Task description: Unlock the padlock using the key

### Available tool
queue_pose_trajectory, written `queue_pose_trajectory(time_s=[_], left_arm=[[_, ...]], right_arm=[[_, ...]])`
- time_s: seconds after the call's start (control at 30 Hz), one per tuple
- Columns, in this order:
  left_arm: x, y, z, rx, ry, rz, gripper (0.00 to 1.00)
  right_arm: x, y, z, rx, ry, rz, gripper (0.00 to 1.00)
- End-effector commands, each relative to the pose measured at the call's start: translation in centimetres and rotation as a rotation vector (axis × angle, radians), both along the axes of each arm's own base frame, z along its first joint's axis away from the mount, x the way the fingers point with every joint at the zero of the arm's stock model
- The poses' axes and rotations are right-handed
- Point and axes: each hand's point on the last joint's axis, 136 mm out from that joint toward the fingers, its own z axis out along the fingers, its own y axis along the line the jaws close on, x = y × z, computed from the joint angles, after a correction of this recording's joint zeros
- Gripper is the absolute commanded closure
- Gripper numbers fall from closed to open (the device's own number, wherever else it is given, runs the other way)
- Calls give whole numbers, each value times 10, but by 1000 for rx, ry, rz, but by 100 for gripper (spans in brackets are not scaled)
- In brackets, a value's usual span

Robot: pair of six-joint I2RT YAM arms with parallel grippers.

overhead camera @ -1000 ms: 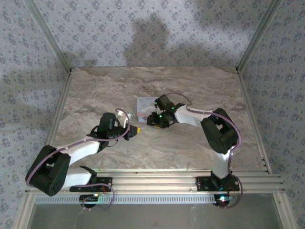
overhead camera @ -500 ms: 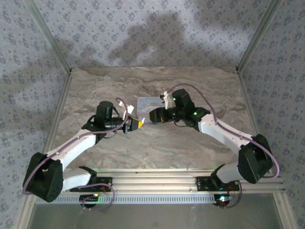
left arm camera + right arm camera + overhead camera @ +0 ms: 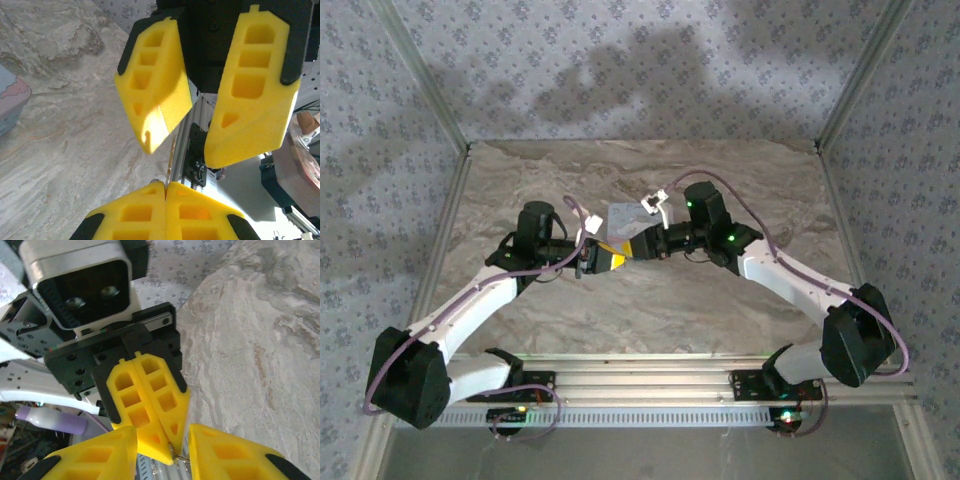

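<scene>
Left gripper [image 3: 618, 257] and right gripper [image 3: 636, 249] meet tip to tip mid-table; pale blue rectangular tin [image 3: 623, 218] just behind them on marble-patterned tabletop [image 3: 520, 180].

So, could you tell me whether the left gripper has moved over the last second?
Yes. The left gripper has shifted slightly farther out, closer to the near edge of the pale blue tin.

Your counter [image 3: 650, 310] has a smooth, marble-patterned face with a dull sheen. The yellow fingers [image 3: 250, 90] of the right end effector [image 3: 182, 154] look like matt moulded plastic with hollow cells, and so do those of the left end effector [image 3: 169, 450], whose black mount [image 3: 100, 355] looks like matt plastic. The key [image 3: 178, 458] is bare bright metal. The near rail [image 3: 650, 372] looks like brushed aluminium.
</scene>
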Motion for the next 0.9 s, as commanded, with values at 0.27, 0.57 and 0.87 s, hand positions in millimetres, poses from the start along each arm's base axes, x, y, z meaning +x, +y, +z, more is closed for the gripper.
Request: queue_pose_trajectory(time_s=[0.27, 0.57, 0.87], left_arm=[[-5, 0, 19, -41, -10, -34, 100], [-2, -1, 21, -56, -3, -25, 100], [29, 12, 29, -115, 4, 212, 59]], right_arm=[[-7, 3, 8, 24, -9, 44, 80], [-7, 5, 3, 8, 11, 49, 100], [24, -9, 15, 82, -13, -136, 100]])
